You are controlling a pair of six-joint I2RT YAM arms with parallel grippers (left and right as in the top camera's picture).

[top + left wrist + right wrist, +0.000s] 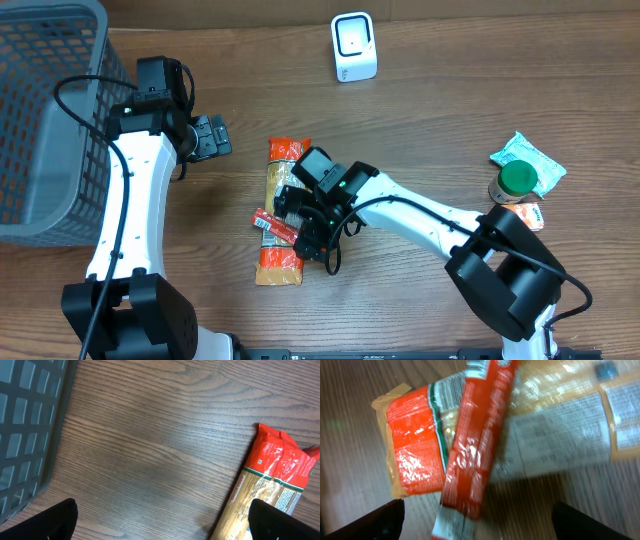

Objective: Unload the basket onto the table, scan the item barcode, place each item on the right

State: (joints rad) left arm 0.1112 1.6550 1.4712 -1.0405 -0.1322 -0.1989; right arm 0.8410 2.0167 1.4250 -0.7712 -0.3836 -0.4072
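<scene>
Red film marks the thing you want: a slim red packet (477, 445) lies slantwise across a long pasta pack (415, 460), touching it, the pack flat on the wooden surface (440, 100) and the packet on top. From the right wrist, the packet's upper end is cut off by the frame, and the print on the pack's clear panel is too blurred to read. You cannot tell from there where a barcode sits. The right jaws stand wide above the pair and hold nothing. Only their dark fingertips (375, 522) show, low in the corners, and from overhead the wrist housing covers them and part of the packet. The left jaws are also wide and hold nothing, with their fingertips (45, 522) just entering the frame. They hang over bare wood between the grey mesh basket (50, 110) and the pack's red end. The white scanner (354, 47) stands near the far edge, well apart from the packet. Off to the right, a green-lidded jar (518, 179) touches a pale green pouch (535, 155). An orange item (528, 214) beside them is half hidden by the right arm.
</scene>
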